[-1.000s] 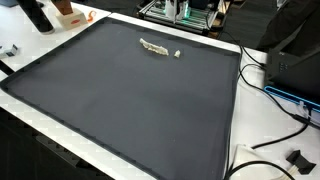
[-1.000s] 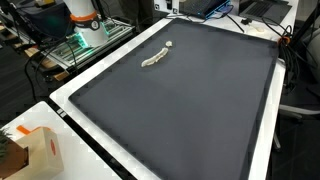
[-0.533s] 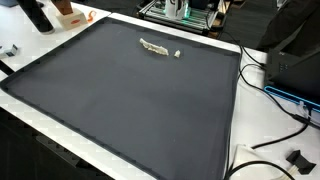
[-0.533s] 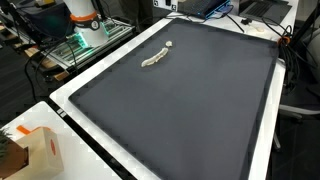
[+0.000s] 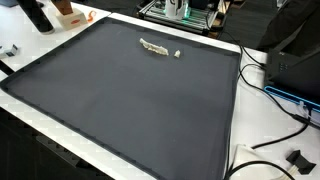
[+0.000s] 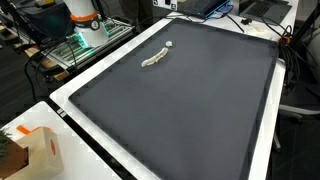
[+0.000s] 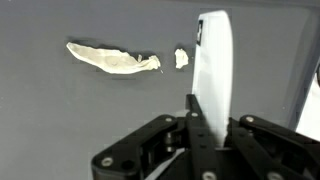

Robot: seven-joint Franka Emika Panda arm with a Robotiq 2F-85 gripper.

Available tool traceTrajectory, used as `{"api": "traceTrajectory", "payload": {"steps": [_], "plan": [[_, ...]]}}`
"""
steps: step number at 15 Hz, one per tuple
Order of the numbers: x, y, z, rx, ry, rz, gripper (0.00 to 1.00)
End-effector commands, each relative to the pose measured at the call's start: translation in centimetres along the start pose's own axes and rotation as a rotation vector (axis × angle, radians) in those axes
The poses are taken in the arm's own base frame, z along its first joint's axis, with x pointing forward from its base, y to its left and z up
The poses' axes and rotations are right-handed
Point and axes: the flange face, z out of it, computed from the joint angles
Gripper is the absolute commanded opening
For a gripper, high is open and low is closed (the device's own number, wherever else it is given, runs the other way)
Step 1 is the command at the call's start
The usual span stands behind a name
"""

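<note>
In the wrist view my gripper (image 7: 212, 115) comes in from the bottom, its jaws closed on a long flat white object (image 7: 215, 60) that stands up between the fingers. Beyond it, a pale crumpled strip (image 7: 110, 60) and a small white bit (image 7: 181, 58) lie on the dark grey mat (image 7: 60, 120), apart from the gripper. The strip (image 5: 153, 47) (image 6: 155, 58) and the bit (image 5: 179, 54) (image 6: 169, 44) also show in both exterior views, near one edge of the mat. The gripper is at the top edge of the first exterior view and out of the second.
The mat (image 5: 130, 100) covers a white table. A black bottle (image 5: 38, 15), a brown plant pot and a pale box stand at one corner. Cables (image 5: 265, 85) and black equipment (image 5: 295, 60) lie along one side. A metal rack (image 5: 180, 12) stands behind.
</note>
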Motion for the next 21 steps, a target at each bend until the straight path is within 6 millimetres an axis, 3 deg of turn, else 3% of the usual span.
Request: {"api": "traceTrajectory", "payload": {"steps": [1, 10, 17, 21], "plan": [[0.0, 0.0, 0.0, 0.0, -0.001, 0.0, 0.01], [2.0, 4.3, 2.9, 0.172, 0.113, -0.225, 0.01], [2.1, 8.3, 6.4, 0.382, 0.152, -0.27, 0.01], [2.1, 9.5, 8.3, 0.463, 0.157, -0.278, 0.01]]}}
